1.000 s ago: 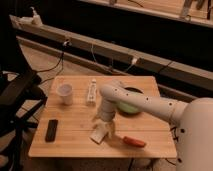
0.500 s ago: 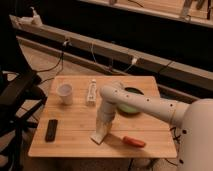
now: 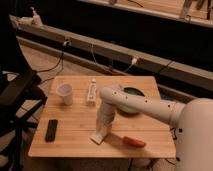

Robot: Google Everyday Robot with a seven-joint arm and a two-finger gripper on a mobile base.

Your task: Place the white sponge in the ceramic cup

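The white sponge (image 3: 98, 137) lies on the wooden table (image 3: 75, 145), front centre. My gripper (image 3: 102, 129) points straight down right over it, with its tip at the sponge's top, covering part of it. The white ceramic cup (image 3: 65, 93) stands upright at the table's back left, well apart from the gripper and the sponge.
A white tube (image 3: 91, 92) lies right of the cup. A green bowl (image 3: 132, 101) sits behind my arm at the back right. A black phone (image 3: 51, 130) lies at the front left. An orange-red object (image 3: 134, 142) lies right of the sponge. A black chair (image 3: 17, 92) stands left of the table.
My gripper has come down from just above the sponge to its top. The sponge, the cup and the other things have not moved.
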